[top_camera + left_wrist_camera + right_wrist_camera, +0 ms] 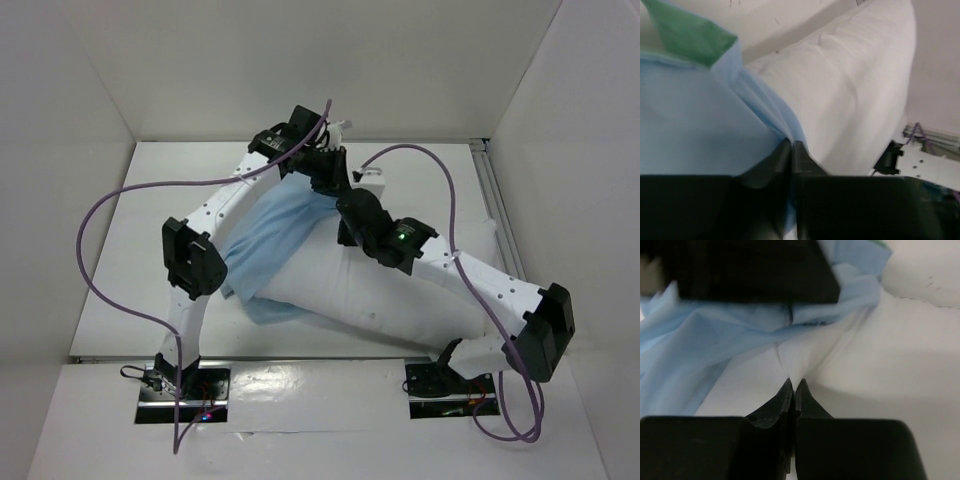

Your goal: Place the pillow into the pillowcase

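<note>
The plump white pillow lies across the table, its left end under the light blue pillowcase. My left gripper is shut on the pillowcase's edge at the far side; in the left wrist view its jaws pinch the blue cloth, with a sea-green flap folded up and the pillow to the right. My right gripper is shut on a fold of the pillow's white cloth; its tips show in the right wrist view, with the blue pillowcase just beyond.
White walls close in the table on three sides. Purple cables loop over both arms. A metal rail runs along the table's right edge. The left gripper's black body hangs close above the right gripper's tips.
</note>
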Robot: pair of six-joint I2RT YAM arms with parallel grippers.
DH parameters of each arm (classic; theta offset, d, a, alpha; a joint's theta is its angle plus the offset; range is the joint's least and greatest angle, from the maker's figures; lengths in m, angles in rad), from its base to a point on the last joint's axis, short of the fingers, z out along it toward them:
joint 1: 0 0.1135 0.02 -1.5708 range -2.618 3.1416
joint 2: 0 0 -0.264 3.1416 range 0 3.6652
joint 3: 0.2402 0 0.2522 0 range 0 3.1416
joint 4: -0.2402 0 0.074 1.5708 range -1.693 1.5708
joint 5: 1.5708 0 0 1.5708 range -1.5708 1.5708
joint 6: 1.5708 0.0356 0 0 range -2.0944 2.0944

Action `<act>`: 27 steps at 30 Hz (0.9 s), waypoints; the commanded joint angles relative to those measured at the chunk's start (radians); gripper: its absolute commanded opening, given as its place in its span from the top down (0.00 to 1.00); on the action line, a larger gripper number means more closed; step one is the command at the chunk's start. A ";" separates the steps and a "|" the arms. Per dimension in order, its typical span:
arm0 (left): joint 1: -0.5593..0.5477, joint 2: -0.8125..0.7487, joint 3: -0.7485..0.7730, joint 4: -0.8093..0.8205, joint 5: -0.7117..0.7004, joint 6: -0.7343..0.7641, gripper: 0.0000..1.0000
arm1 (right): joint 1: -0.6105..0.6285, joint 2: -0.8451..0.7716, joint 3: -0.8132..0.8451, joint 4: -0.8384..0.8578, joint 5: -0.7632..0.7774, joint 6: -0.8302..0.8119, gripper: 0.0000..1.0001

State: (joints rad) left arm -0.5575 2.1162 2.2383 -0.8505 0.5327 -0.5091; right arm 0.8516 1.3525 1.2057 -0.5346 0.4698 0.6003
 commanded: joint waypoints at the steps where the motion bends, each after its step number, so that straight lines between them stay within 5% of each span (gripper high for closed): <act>1: 0.025 -0.031 0.050 0.031 0.052 -0.006 0.73 | -0.083 -0.075 -0.011 0.110 0.075 0.043 1.00; 5: 0.112 -0.193 0.020 -0.001 -0.081 0.033 0.25 | -0.152 -0.066 -0.021 0.110 0.075 -0.009 1.00; 6: 0.129 -0.234 0.006 -0.001 -0.106 0.049 0.23 | -0.164 -0.052 -0.011 0.110 0.064 -0.010 1.00; 8: 0.171 -0.365 -0.075 -0.013 -0.196 0.058 0.25 | -0.215 -0.018 0.023 0.084 0.052 -0.019 1.00; 13: 0.180 -0.679 -0.443 -0.003 -0.398 0.078 0.70 | -0.264 0.025 0.052 0.088 -0.015 -0.019 1.00; 15: 0.180 -0.778 -0.696 0.036 -0.407 0.067 0.72 | -0.284 0.042 0.077 0.088 -0.026 -0.019 1.00; 16: 0.166 -0.824 -0.785 0.059 -0.419 0.041 0.67 | -0.284 0.056 0.077 0.088 -0.037 -0.030 1.00; 17: 0.147 -0.908 -0.945 0.101 -0.428 0.015 0.37 | -0.284 0.065 0.086 0.088 -0.037 -0.030 1.00; 18: 0.146 -0.945 -1.018 0.131 -0.419 -0.014 0.24 | -0.284 0.065 0.086 0.100 -0.051 -0.030 1.00; 20: 0.133 -1.046 -1.211 0.206 -0.410 -0.098 0.10 | -0.295 0.076 0.095 0.101 -0.062 -0.040 1.00; 24: 0.123 -1.128 -1.438 0.446 -0.355 -0.167 0.00 | -0.306 0.096 0.118 0.091 -0.083 -0.049 1.00; 27: 0.123 -1.104 -1.493 0.458 -0.382 -0.193 0.00 | -0.306 0.115 0.141 0.079 -0.094 -0.059 1.00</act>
State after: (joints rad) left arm -0.4294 1.0420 0.7509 -0.5671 0.1547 -0.6418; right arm 0.5526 1.4559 1.2675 -0.5156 0.3813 0.5560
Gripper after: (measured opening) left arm 0.999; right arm 0.023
